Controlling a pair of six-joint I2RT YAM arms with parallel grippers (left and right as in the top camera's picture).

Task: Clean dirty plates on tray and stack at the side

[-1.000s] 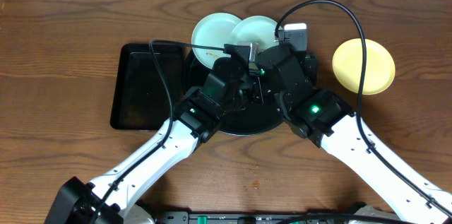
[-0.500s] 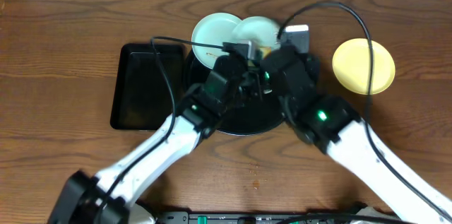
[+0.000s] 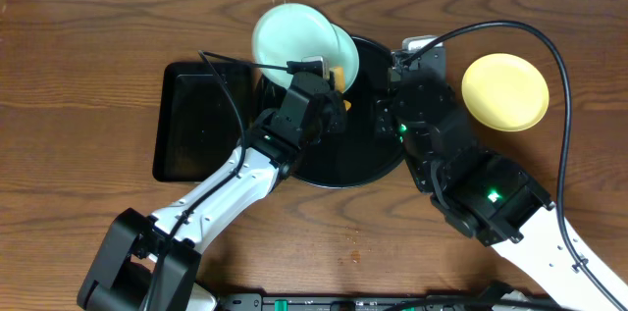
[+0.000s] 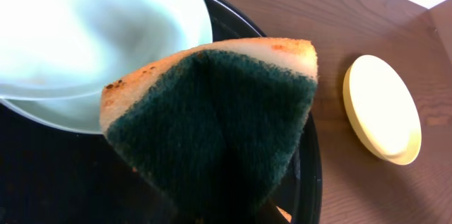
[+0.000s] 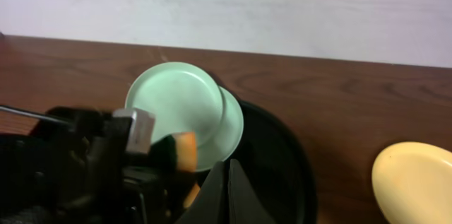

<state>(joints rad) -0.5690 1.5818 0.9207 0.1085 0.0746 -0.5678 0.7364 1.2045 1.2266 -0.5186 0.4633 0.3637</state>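
The two mint plates (image 3: 294,41), side by side a second ago, now overlap at the tray's (image 3: 365,64) far-left rim; the right arm (image 3: 446,149) has risen and the left one has shifted left, uncovering the tray's middle; the left pincer (image 3: 336,83) has moved up beside the plates, its sponge (image 3: 340,77) now showing.

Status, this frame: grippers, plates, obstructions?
Left gripper shut on sponge. Right gripper shut, empty. Mint plates overlapped at far edge of tray; yellow plate off it. Nothing obstructing.
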